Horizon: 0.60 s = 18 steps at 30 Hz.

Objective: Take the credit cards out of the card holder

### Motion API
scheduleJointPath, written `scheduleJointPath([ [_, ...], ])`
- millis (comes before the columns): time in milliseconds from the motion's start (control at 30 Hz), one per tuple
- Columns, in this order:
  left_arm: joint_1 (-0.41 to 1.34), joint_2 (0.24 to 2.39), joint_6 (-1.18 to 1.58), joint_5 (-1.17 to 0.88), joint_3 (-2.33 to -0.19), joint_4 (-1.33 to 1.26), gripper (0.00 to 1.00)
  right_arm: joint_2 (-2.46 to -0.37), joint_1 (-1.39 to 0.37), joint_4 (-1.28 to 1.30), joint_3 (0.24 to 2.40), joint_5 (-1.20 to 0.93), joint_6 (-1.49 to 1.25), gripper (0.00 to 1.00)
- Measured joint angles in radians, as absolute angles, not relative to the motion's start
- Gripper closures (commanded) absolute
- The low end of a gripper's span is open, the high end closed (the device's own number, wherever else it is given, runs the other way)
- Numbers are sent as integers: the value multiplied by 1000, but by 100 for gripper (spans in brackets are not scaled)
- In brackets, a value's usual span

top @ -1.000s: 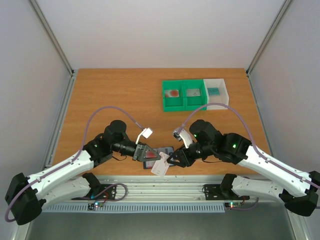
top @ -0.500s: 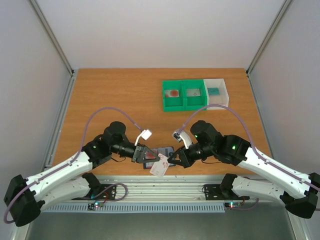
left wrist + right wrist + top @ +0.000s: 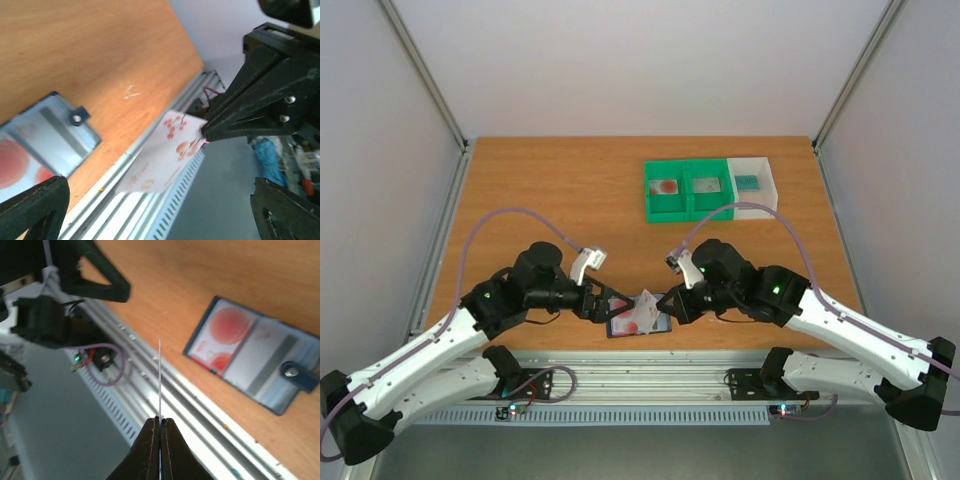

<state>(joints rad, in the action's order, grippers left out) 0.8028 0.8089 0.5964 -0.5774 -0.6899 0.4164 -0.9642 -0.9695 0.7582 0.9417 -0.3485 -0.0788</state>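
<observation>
- The right gripper (image 3: 160, 420) is clenched on one edge of the white card (image 3: 167, 155), which bears red blossoms. In the right wrist view the card shows edge-on, as a thin line running straight out from the fingertips.
- The white card is held clear of the table (image 3: 550, 190), above the card holder (image 3: 255, 360). Its long axis runs from the pinch toward the left gripper (image 3: 608, 303).
- The left gripper is released, with its fingers spread wide. It faces the white card's free end without touching it.
- The card holder lies open and flat at the middle of the table's near edge, with its long axis along that edge.
- A red card (image 3: 225, 335) sits in the half on the left arm's side, and the tab is at the opposite end.
- Judged from this layout, the red card is nearer the left arm, whose hand is free to take it.
</observation>
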Motion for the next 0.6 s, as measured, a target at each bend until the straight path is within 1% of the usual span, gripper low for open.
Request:
scheduleJointPath([
  [133,803,801,562,-458,-712,485,1,-1019,-958,774,987,-232,-77,99],
  [233,803,804,543,-374,-712,528,1,-1069,-908,774,1016,-178,-75,99],
  [433,803,842,534,-237,-712,574,1,-1167,-713,744,1050,-132,-58,99],
  [600,803,898,529,-188,-723,606,1,-1248,-577,696,1092,-96,-28,99],
])
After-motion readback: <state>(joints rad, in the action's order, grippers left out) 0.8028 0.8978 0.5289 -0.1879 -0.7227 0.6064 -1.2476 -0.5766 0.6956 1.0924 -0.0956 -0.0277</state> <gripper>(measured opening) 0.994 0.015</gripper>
